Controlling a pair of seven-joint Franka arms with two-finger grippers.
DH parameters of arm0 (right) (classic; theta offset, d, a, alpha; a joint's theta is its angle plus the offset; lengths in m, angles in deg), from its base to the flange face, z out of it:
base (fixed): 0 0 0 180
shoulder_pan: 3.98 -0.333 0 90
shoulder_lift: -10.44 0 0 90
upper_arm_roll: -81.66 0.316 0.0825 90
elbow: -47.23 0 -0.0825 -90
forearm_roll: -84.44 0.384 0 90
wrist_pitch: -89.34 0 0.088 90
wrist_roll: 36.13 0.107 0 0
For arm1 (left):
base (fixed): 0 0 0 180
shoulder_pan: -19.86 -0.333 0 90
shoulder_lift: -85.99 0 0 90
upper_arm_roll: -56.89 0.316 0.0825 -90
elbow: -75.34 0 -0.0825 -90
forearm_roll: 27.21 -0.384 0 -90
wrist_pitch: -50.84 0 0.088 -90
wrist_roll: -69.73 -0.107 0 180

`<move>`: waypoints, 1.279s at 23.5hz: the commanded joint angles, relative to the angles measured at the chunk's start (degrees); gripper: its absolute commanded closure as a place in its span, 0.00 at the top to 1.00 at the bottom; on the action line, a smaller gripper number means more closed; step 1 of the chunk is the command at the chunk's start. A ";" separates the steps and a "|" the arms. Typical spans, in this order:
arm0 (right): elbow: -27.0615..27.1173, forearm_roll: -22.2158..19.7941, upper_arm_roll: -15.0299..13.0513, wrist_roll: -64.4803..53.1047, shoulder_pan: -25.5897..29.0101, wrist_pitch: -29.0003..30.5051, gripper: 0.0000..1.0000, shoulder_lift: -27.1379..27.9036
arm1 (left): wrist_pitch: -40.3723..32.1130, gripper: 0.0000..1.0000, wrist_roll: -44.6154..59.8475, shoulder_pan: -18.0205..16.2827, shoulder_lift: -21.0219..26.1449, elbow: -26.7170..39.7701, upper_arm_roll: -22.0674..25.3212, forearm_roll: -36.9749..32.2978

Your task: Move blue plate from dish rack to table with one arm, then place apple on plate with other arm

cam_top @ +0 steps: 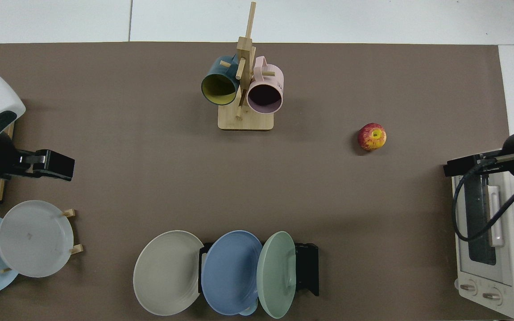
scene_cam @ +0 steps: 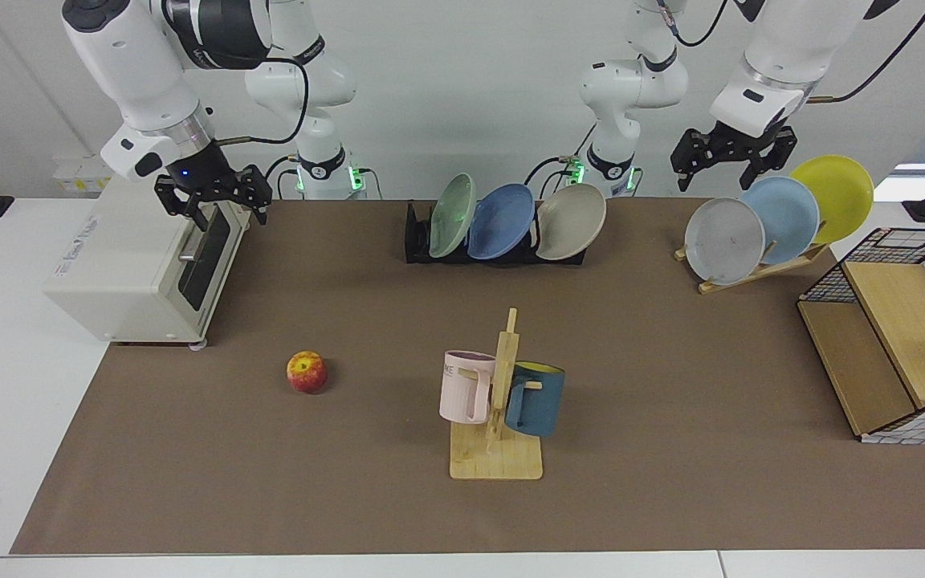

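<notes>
Leaning in dish rack (scene_cam: 418,238) upper centre: blue plate (scene_cam: 500,221); left gripper (scene_cam: 731,168) upper right, right gripper (scene_cam: 212,206) upper left, both spread, empty; apple (scene_cam: 307,372) lower left.

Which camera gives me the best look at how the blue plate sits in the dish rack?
The facing view: the blue plate leans between its neighbours in the dish rack. The top view shows its face, hiding most of the rack.

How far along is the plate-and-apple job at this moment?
Nothing looks done yet. The blue plate stands in the dish rack between the green and beige plates. The apple lies alone on the table. Nothing is in hand: the left gripper hangs open above the wooden plate stand, the right gripper open over the toaster oven. Both steps remain.
</notes>
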 commanded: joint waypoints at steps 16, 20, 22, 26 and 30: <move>4.80 -0.77 0.26 1.08 0.18 2.41 1.00 -4.67 | 6.77 1.00 -7.02 -0.87 -9.73 15.76 -1.26 10.54; 4.53 -3.75 0.52 0.91 -0.26 3.02 1.00 -3.27 | 10.90 1.00 -9.30 -0.87 -11.31 22.44 -3.89 14.32; 4.53 -6.57 0.78 0.90 -0.09 3.55 1.00 -0.29 | 13.36 1.00 -10.80 -0.87 -12.28 26.39 -4.86 16.34; 4.19 -6.49 0.79 2.22 -0.09 5.22 1.00 3.58 | 17.31 1.00 -11.77 -0.87 -15.26 34.74 -8.55 18.54; 2.95 -4.21 0.87 5.20 -0.17 7.06 1.00 7.27 | 24.35 1.00 -11.94 -0.78 -18.61 41.17 -9.26 23.55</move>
